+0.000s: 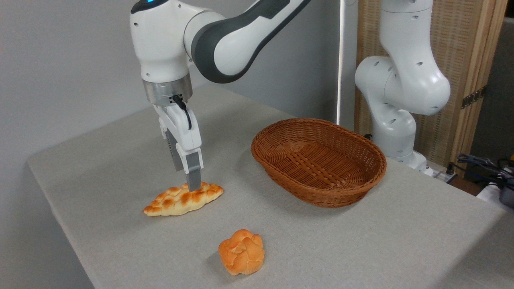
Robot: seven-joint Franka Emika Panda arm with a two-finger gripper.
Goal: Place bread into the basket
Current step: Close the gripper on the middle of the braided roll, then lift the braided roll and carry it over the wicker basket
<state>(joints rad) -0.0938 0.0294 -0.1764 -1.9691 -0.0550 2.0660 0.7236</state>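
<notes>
The desk [120, 168] is covered in pale grey cloth and runs from the left edge toward the lower right. At its left-centre lies the bread [176, 200], a flat braided loaf with pointed ends, pale yellow with toasted golden bumps, resting flat on the cloth with its long axis rising slightly to the right. It is outside the basket and well apart from it.

Directly over the loaf's right half hangs the claw [193, 185], pointing straight down from the arm's wrist. From this side one grey finger [193, 171] shows nearer, its tip at the loaf's upper surface; the other finger is farther back, and the claw is wide apart, not clamped on the loaf. The loaf lies on the desk, not lifted.

Nearer the front edge, right of the loaf and apart from it, sits a round orange knotted bun [241, 252].

Further right and farther back stands the basket [281, 170], oval brown wicker, shallow with flared sides, nothing visible inside it. Behind its right end rises the arm's white base [395, 120], at the desk's far edge. Some cables [482, 162] lie at the far right, beyond the desk.
</notes>
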